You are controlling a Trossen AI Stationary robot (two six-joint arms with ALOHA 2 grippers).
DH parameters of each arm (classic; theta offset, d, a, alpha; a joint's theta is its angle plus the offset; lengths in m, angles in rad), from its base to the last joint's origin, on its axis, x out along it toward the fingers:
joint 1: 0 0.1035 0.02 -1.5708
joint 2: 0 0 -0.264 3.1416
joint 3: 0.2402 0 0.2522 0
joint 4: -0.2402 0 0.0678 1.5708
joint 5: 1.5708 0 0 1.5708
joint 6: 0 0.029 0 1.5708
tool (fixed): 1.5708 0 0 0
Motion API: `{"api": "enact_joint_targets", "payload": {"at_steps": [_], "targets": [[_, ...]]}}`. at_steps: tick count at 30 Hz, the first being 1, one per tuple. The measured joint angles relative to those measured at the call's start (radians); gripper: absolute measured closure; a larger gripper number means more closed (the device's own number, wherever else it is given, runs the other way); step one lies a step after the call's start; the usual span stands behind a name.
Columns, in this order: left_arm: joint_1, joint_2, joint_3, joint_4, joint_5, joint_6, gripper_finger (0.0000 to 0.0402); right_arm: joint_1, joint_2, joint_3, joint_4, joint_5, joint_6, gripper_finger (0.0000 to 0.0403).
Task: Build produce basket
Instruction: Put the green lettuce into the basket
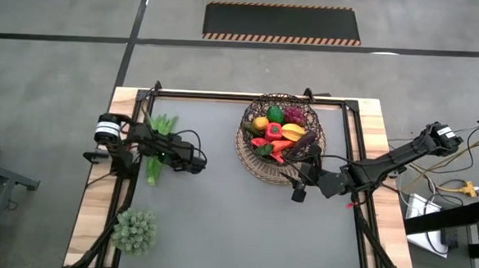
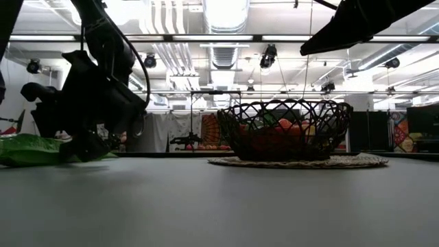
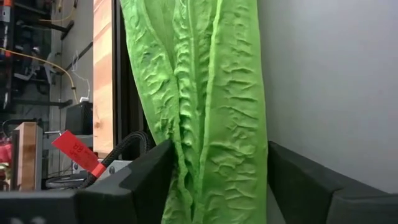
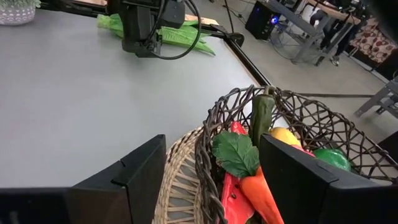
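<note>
My basket (image 1: 282, 136) at the tabletop's far right looks nearly full, the leafy greens still outside, bracketed unclamped by my left tool (image 3: 217, 180); my right tool (image 4: 211, 180) hovers open over the rim.

High view straight down over the whole counter (image 1: 220, 190), low view level across it toward the basket (image 2: 285, 130), left wrist view close on green leaves (image 3: 205, 93), right wrist view near the basket rim, also seen from above.
</note>
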Motion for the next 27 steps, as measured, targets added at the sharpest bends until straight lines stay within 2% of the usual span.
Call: {"api": "enact_joint_targets", "payload": {"at_steps": [7, 16, 27], "targets": [[0.0, 0.0, 0.0, 0.001, 0.001, 0.0, 0.022, 0.0, 0.0, 0.0, 0.0, 0.0, -0.002, 0.0163], [0.0, 0.0, 0.0, 0.004, 0.005, -0.001, 0.0262, 0.0, 0.0, -0.001, 0.0, 0.0, -0.001, 0.0161], [-0.003, -0.006, 0.041, -0.002, -0.026, 0.002, 0.0277, 0.0, 0.0, -0.008, 0.0, 0.001, -0.001, 0.0165]]}}
